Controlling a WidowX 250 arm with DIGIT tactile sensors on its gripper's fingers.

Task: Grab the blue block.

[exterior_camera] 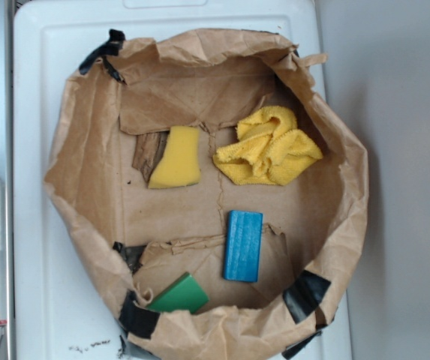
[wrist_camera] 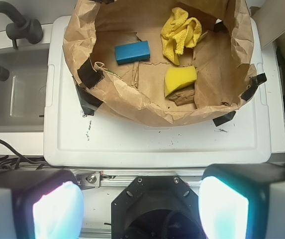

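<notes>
Blue block [exterior_camera: 243, 245] lies flat on the floor of a brown paper bag [exterior_camera: 87, 172] with rolled-down walls, near its centre, apart from everything else. Yellow sponge [exterior_camera: 175, 157] and crumpled yellow cloth [exterior_camera: 269, 146] sit toward the far side; green block [exterior_camera: 179, 295] rests against the near wall. In the wrist view, gripper [wrist_camera: 141, 211] fingers spread wide, holding nothing, well back from the bag, short of the white tray [wrist_camera: 157, 142].

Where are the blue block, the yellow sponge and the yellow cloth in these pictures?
blue block [exterior_camera: 243, 245]: exterior view, middle of its top face.
yellow sponge [exterior_camera: 177, 157]: exterior view, centre of its upper surface.
yellow cloth [wrist_camera: 181, 34]: wrist view, middle of the crumpled folds.
</notes>
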